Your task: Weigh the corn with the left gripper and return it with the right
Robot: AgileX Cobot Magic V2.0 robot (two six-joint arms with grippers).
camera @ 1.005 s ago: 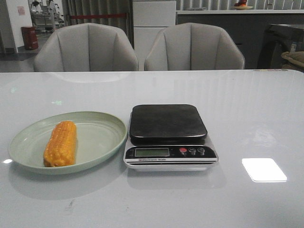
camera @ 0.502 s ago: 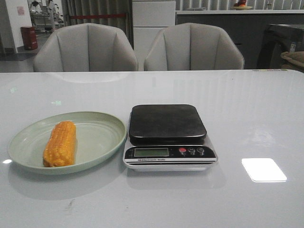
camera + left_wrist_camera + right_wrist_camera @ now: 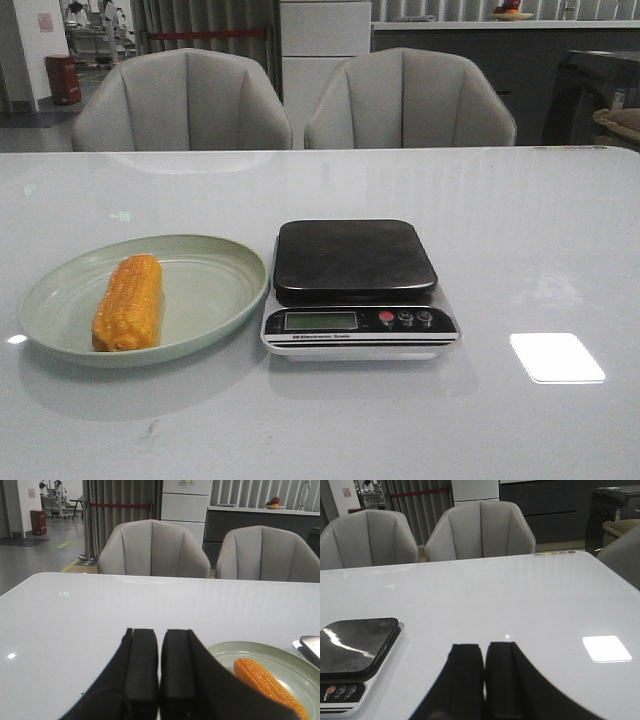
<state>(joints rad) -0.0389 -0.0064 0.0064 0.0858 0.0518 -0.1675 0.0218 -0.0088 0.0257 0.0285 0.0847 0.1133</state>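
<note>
Corn (image 3: 128, 302) is lying on its side in the left half of a pale green plate (image 3: 205, 290), its length running roughly away from the robot, with the orange-yellow kernel rows showing along the top. It is touching nothing but the plate, and the plate is sitting on the glossy white table (image 3: 520, 230), toward the robot's left. Just beside the plate's right rim, a kitchen scale (image 3: 357, 290) is standing with its black platform (image 3: 353, 259) bare and slightly scuffed; the display (image 3: 320, 321) and three small buttons (one red, two dark) are facing the robot along the front edge. A bright rectangular reflection (image 3: 556, 357) is lying on the table to the right of the scale. Neither arm is appearing in the front view. In the left wrist view the left gripper (image 3: 159, 667) is hovering short of the plate with its broad black fingers (image 3: 141, 665) pressed together, holding nothing, and the corn (image 3: 267, 685) is showing just beyond and off to one side of them. In the right wrist view the right (image 3: 483, 672) claw is likewise hanging with its fingers (image 3: 465, 675) closed against each other and empty, the scale (image 3: 355, 660) sitting beside it, apart from the fingers. Two grey upholstered chairs (image 3: 182, 100) are standing behind the far edge of the table.
</note>
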